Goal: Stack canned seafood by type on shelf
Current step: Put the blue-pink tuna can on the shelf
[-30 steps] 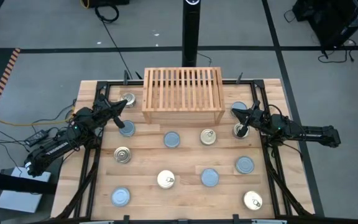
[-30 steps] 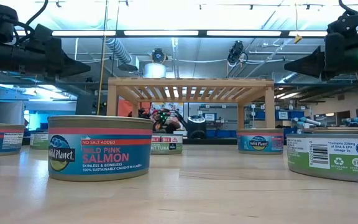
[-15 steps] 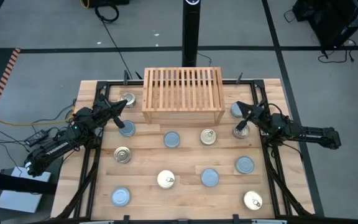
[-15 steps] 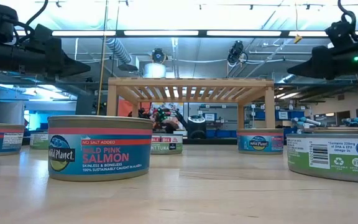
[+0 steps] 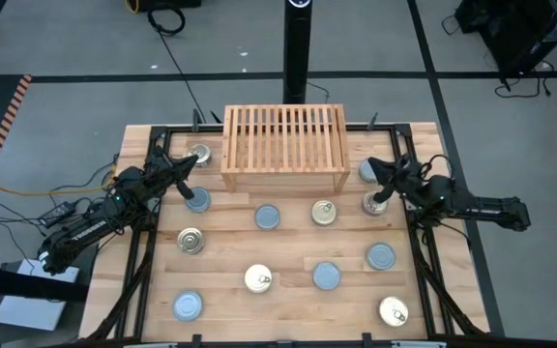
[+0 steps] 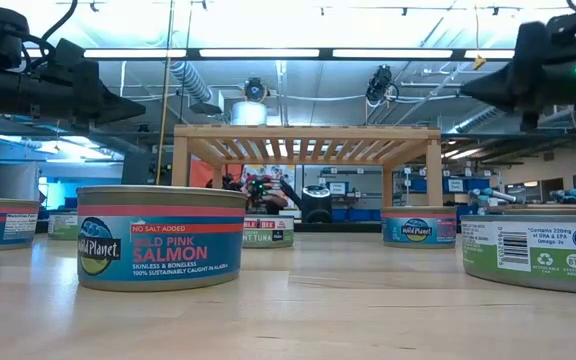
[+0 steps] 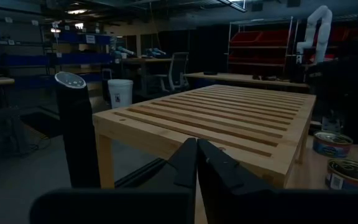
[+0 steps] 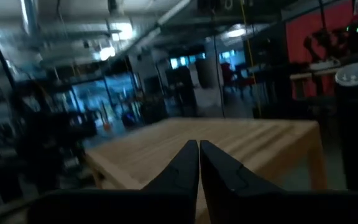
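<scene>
Several short round tins stand on their bases on the wooden table, some with blue-silver lids (image 5: pixel 268 217), others with gold lids (image 5: pixel 324 213). The slatted light-wood shelf (image 5: pixel 284 150) stands at the far middle with nothing on top; it also shows in the low view (image 6: pixel 308 135). My left gripper (image 5: pixel 191 162) hovers shut off the shelf's left end, between a gold tin (image 5: pixel 199 155) and a blue tin (image 5: pixel 197 200). My right gripper (image 5: pixel 379 186) hovers shut off the shelf's right end, above a blue tin (image 5: pixel 373 203). Both wrist views show fingers closed together: the left gripper (image 7: pixel 196 146) and the right gripper (image 8: pixel 199 146).
A black pole (image 5: pixel 298 48) rises behind the shelf. Tins spread across the near half of the table, with a salmon tin (image 6: pixel 161 237) closest to the low camera. A black frame (image 5: pixel 424 271) runs along the table's sides. Bare wood lies between the tins.
My right gripper has risen and swung a little toward the shelf's right end, staying shut. My left gripper and all the tins have kept still.
</scene>
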Available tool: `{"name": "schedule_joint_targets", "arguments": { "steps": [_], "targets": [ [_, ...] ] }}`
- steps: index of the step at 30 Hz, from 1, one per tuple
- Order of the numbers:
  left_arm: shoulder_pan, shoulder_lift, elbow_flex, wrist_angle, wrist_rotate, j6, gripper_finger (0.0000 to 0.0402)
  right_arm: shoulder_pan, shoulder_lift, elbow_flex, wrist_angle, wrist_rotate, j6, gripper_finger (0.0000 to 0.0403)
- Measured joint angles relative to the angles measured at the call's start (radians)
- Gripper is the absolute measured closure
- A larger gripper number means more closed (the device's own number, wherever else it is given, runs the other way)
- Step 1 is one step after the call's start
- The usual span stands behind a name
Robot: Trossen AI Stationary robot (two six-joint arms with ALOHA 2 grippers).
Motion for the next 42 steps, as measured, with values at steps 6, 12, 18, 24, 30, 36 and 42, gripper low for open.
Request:
{"name": "schedule_joint_targets", "arguments": {
  "steps": [6,12,18,24,30,36,42],
  "targets": [
    [0.000,0.000,0.000,0.000,0.000,0.000,0.0383,-0.002,0.002,0.000,0.009,-0.009,0.048,0.0374],
    [0.000,0.000,0.000,0.000,0.000,0.000,0.0383,-0.002,0.039,0.000,0.009,-0.170,-0.062,0.0395],
    [0.000,0.000,0.000,0.000,0.000,0.000,0.0383,-0.002,0.122,0.000,0.009,-0.234,-0.172,0.0398],
    [0.000,0.000,0.000,0.000,0.000,0.000,0.0383,-0.002,0.193,0.000,0.058,-0.308,-0.192,0.0398],
    [0.000,0.000,0.000,0.000,0.000,0.000,0.0383,-0.001,0.243,0.023,0.060,-0.316,-0.203,0.0397],
    [0.000,0.000,0.000,0.000,0.000,0.000,0.0383,0.048,0.314,0.074,0.061,-0.316,-0.264,0.0397],
    [0.000,0.000,0.000,0.000,0.000,0.000,0.0383,0.140,0.404,0.146,0.041,-0.306,-0.324,0.0396]
  ]
}}
